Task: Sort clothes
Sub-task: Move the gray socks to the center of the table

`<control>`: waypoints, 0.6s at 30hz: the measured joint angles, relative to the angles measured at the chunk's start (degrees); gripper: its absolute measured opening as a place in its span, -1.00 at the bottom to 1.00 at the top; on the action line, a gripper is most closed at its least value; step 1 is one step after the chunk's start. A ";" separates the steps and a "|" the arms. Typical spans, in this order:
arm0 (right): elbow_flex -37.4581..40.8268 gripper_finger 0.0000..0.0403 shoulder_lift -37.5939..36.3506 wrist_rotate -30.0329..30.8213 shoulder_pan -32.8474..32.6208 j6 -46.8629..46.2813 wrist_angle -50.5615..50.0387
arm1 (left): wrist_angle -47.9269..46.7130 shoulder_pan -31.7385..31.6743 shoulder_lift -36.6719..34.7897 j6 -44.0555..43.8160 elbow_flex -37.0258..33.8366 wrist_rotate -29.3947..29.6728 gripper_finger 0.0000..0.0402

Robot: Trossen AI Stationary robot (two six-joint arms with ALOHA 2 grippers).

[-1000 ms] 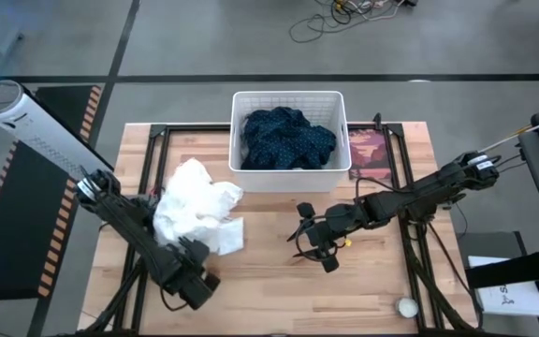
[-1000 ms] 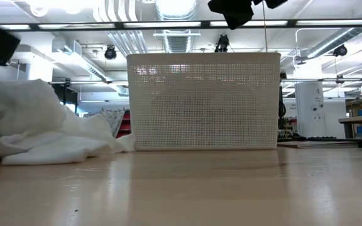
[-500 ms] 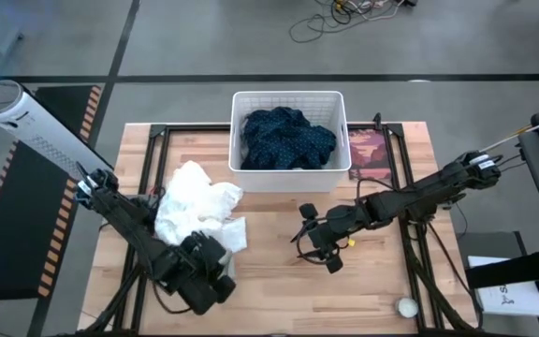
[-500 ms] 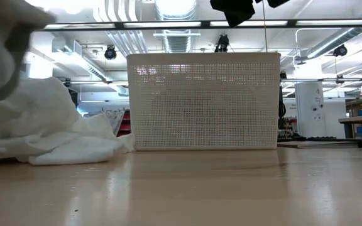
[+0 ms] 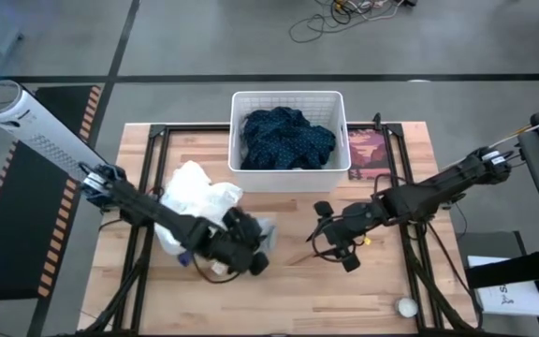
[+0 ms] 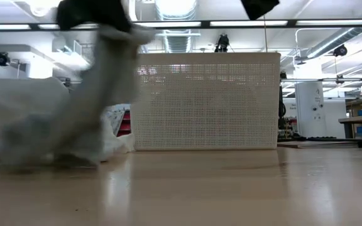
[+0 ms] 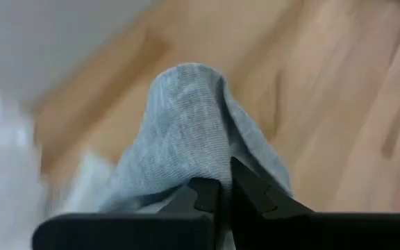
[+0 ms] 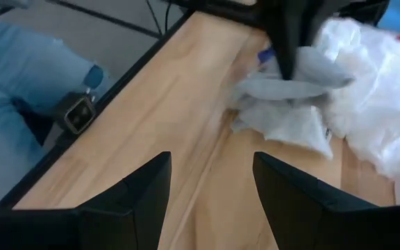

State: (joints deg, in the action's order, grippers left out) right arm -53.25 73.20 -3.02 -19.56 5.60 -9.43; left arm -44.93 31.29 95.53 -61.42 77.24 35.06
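My left gripper (image 5: 248,249) is shut on a grey garment (image 5: 265,229) in the middle of the table, in front of the white basket (image 5: 288,95). The grey garment also shows in the left wrist view (image 7: 193,118) and, blurred, in the low view (image 6: 90,94). White clothes (image 5: 193,204) lie in a heap on the table to the left. A dark navy dotted garment (image 5: 286,138) lies in the basket. My right gripper (image 5: 340,241) is open and empty, above the table right of the middle. No teal garment is in view. My left gripper pinches a bunched fold of the grey garment (image 7: 217,182) between its two fingers. The cloth rises as a hump past the fingertips in the wrist view. In the low view it hangs below the gripper, and its lower end (image 6: 55,154) reaches down to the table by the white heap.
A reddish flat mat (image 5: 368,152) lies right of the basket. A small round white thing (image 5: 405,306) sits near the front right corner. Blue cloth like a person's trouser leg (image 8: 26,62) shows beyond the table's edge. Bare wood lies in front of the basket.
My left gripper has swung from the front left toward the table's right edge and a little farther back, shut on the grey garment. It has drawn the garment away from the white heap and up. My right gripper has shifted a little toward the right edge.
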 joint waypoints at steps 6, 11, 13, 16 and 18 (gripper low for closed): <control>0.10 -0.06 -2.88 0.71 -0.36 -4.26 -5.35 | 20.23 -6.48 0.02 17.61 -5.45 -0.40 -1.00; 0.84 -0.06 -3.01 3.44 -1.53 -6.55 -7.29 | 32.79 -10.81 0.00 25.53 -10.20 -6.04 -1.00; 1.36 -0.06 -3.00 3.51 -2.04 -7.91 -7.25 | 36.46 -12.09 0.00 26.82 -11.90 -6.55 -0.99; 2.60 -0.06 -3.00 5.17 -3.19 -10.54 -6.96 | 37.72 -13.50 0.00 29.42 -13.34 -6.61 -0.90; 3.61 -0.06 -3.00 7.16 -4.17 -12.22 -6.32 | 37.42 -13.95 0.00 31.96 -13.70 -6.63 -0.77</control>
State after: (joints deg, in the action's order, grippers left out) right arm -49.65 70.19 4.15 -23.73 -6.61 -15.75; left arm -7.51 17.34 95.53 -29.46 63.53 28.43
